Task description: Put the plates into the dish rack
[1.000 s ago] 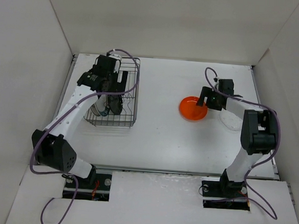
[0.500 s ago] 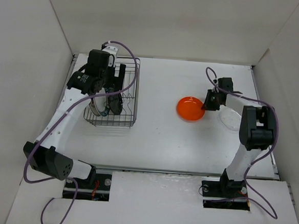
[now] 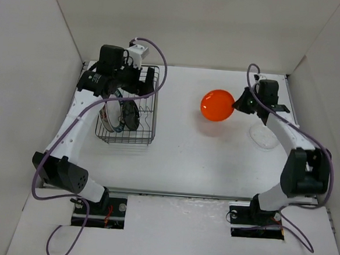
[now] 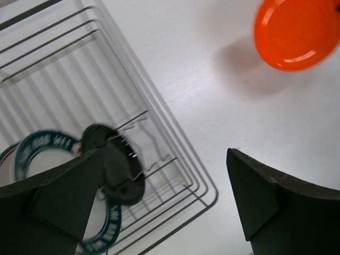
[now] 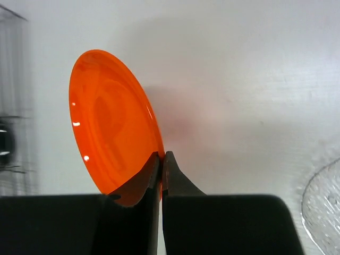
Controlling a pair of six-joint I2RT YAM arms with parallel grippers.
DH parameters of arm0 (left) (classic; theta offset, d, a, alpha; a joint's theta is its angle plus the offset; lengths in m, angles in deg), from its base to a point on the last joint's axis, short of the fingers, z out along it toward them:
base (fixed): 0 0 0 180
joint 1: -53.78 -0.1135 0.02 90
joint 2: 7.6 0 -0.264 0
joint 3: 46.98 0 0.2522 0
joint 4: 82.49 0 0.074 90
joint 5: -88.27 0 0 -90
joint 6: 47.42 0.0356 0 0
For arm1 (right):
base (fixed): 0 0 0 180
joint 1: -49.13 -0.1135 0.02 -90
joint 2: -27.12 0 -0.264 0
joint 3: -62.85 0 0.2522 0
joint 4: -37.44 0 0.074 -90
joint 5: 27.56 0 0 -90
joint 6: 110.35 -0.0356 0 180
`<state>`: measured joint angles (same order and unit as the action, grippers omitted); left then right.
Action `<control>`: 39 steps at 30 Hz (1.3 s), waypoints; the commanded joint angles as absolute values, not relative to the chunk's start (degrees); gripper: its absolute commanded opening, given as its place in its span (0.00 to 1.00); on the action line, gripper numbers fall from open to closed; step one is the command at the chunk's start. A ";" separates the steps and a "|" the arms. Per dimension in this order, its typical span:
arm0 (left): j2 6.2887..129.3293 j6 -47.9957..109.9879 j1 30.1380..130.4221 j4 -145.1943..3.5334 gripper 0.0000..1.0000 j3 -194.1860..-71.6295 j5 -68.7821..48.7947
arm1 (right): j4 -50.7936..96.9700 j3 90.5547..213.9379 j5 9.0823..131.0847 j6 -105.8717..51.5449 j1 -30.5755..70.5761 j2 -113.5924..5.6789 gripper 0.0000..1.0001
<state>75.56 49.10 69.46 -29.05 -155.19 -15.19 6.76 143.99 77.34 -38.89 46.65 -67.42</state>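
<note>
One thin-rim pinch: right end effector (image 5: 161,159) clamped on orange plate (image 3: 216,104), lifted above bench (image 3: 179,163), well right of dish rack (image 3: 149,139) at far left. Looks light, stiff, glossy-slick, breakable; prone to swivel. Safer gripped deeper over rim. Left end effector (image 4: 164,159) fingers apart above rack.

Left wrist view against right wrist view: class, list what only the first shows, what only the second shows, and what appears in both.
Only the left wrist view: the dish rack seen clearly, with the black plate and the plate with the dark patterned rim inside it, framed by the open left fingers. Only the right wrist view: the right fingers pinching the rim of the orange plate, and an edge of the clear plate at lower right. Both: the orange plate and the white table.
</note>
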 commanded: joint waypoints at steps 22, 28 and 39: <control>87.50 50.75 72.06 -40.25 0.95 -156.11 -53.50 | 35.46 139.89 90.91 -44.43 29.09 -50.13 0.00; 87.50 51.27 72.06 -40.25 0.55 -156.10 -54.55 | 37.65 140.42 92.68 -45.49 26.63 -50.75 0.00; 75.48 43.81 72.58 -43.41 0.00 -149.96 -28.34 | 27.87 142.52 77.24 -45.68 24.61 -50.93 0.99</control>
<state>84.26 46.96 72.15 -39.78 -151.50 -43.18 31.48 139.31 85.95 -45.95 25.38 -52.71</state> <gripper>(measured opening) 0.091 0.988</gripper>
